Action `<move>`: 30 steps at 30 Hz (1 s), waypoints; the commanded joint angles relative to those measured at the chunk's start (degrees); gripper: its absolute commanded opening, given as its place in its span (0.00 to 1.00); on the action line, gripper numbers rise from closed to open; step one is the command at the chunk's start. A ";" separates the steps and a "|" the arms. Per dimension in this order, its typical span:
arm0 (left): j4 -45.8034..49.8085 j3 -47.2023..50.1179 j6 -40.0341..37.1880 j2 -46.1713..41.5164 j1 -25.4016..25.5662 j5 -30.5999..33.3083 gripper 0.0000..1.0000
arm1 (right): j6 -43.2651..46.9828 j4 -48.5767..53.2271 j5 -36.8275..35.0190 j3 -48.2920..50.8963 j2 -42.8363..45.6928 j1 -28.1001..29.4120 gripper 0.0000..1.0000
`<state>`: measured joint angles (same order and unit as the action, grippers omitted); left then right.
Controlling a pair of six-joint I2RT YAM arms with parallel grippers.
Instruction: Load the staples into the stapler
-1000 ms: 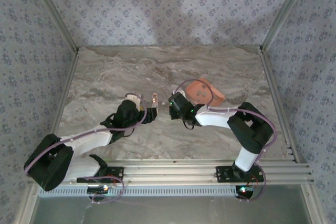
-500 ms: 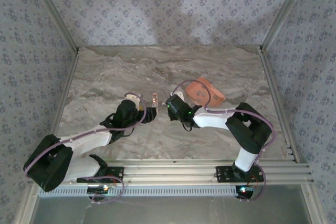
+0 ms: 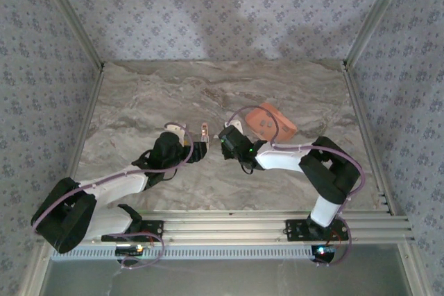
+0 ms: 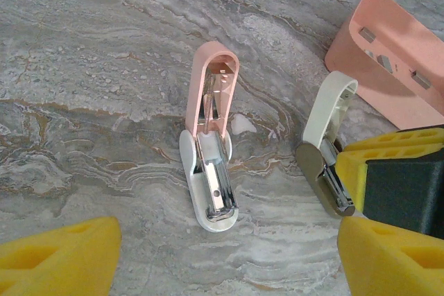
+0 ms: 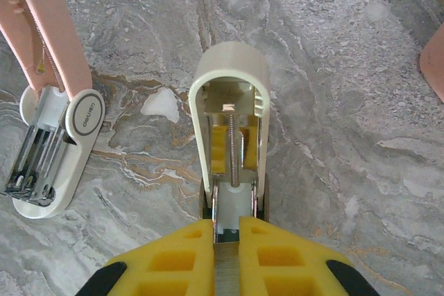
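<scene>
Staples [image 5: 223, 268], one grey strip, sit pinched in the closed right hand [image 5: 225, 225], the opened cream stapler [image 5: 229, 102] just ahead of it, so insertion seems the step, and next it needs a straight push forward into it; the left hand [image 4: 225, 247] stands wide, empty.

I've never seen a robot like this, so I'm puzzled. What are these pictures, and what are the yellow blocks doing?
This robot has two arms mounted on a metal rail along the edge of a marble-patterned table. One picture looks down from above. The other two come from a little camera on each wrist. The yellow blocks are its fingers. The left gripper is open and holds nothing. In front of it stands a pink stapler, flipped open. The right gripper is shut on a thin grey strip of staples, I think, right behind an open cream stapler. A pink tray lies nearby on the table.
</scene>
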<state>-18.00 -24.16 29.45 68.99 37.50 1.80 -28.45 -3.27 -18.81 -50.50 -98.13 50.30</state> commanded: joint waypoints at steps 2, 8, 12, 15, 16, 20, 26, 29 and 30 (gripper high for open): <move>-0.80 0.26 -0.27 -0.44 -0.24 0.13 0.81 | 0.20 0.26 -2.02 0.36 0.82 0.28 0.12; -0.87 0.17 -0.27 -0.18 -0.25 0.04 0.82 | -0.71 1.96 -1.95 -0.40 -0.48 0.15 0.12; -0.92 0.18 -0.27 -0.17 -0.31 0.04 0.81 | -0.95 2.54 -2.24 -0.52 -0.67 0.12 0.12; -0.91 0.02 -0.27 -0.05 -0.26 -0.05 0.81 | -1.15 2.94 -2.16 -0.48 -0.84 0.13 0.12; -0.97 0.00 -0.27 0.00 -0.28 -0.05 0.81 | -1.21 3.07 -2.11 -0.45 -0.92 0.13 0.12; -1.06 -0.09 -0.27 0.25 -0.23 -0.13 0.81 | -1.74 3.42 -1.85 -0.04 -0.98 0.18 0.12; -1.16 -0.18 -0.27 0.44 -0.23 -0.26 0.82 | -2.07 3.94 -1.32 0.83 -0.61 0.25 0.12; -1.17 -0.18 -0.27 0.53 -0.25 -0.40 0.81 | -2.08 4.49 -1.58 1.04 -0.50 0.43 0.12; -1.18 -0.19 -0.27 0.61 -0.23 -0.39 0.81 | -2.10 4.65 -1.60 1.11 -0.44 0.45 0.12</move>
<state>-18.09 -24.16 29.45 69.10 37.50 1.78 -29.36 -1.63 -19.33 -50.48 -98.43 50.30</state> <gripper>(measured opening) 0.815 0.121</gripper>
